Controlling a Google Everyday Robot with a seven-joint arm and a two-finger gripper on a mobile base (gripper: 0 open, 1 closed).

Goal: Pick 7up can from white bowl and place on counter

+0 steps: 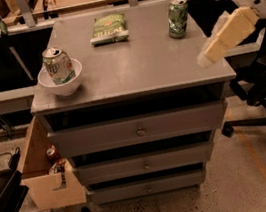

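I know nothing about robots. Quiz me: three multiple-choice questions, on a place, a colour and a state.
1. Where is the 7up can? A in the white bowl; B in a drawer; C on the floor.
2. What colour is the snack bag? A red; B green; C blue.
3. The gripper is: A holding the can; B by the counter's right edge, apart from the can; C inside the bowl.
Answers: A, the can sits in the bowl; B, its wrapper is green; B, it hangs well away from the can.
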